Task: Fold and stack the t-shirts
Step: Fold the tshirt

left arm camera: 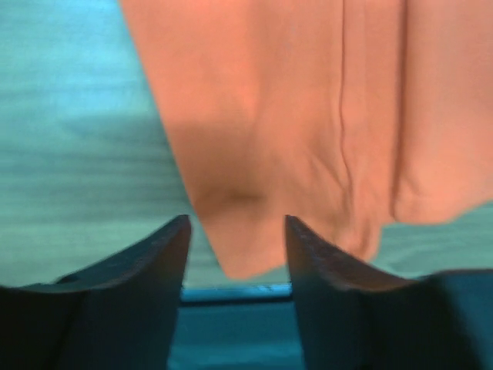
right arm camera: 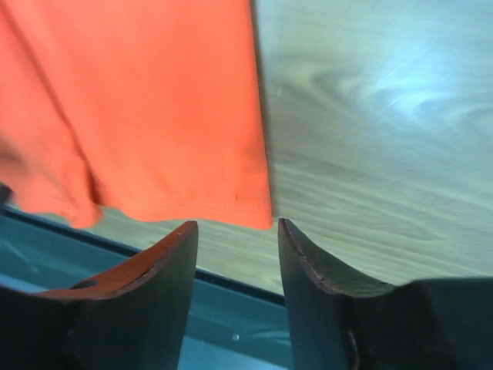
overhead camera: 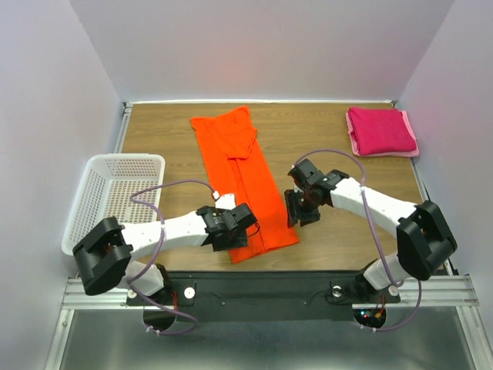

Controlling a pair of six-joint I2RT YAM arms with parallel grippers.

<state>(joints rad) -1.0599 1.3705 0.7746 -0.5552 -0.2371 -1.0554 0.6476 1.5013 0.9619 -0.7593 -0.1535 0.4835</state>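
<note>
Orange t-shirt (overhead camera: 243,173) lies on the counter (overhead camera: 323,146) as a long narrow strip, sides already folded in, collar end far and hem end near the arms. The magenta-pink t-shirt (overhead camera: 380,131) sits folded at the far right corner, well apart. A white lattice basket (overhead camera: 123,158) is off to the left.

Left gripper (overhead camera: 231,227) is over the near left hem corner. The left wrist view shows its jaws apart and holding nothing, with the corner tip between the fingers. Right gripper (overhead camera: 300,206) is at the near right edge, also spread and empty. In the right wrist view the hem corner lines up with the gap, just beside the right finger.

Risks for you:
- The right jaws could close beside the cloth and catch only the edge or bare counter, so shift in over the hem first.
- Pinching only the top layer would let the folded-in sides open when you lift.
- Uneven corner grabs would skew the next fold.
- The hem is near the counter's front edge, so dragging toward you could pull it off.
</note>
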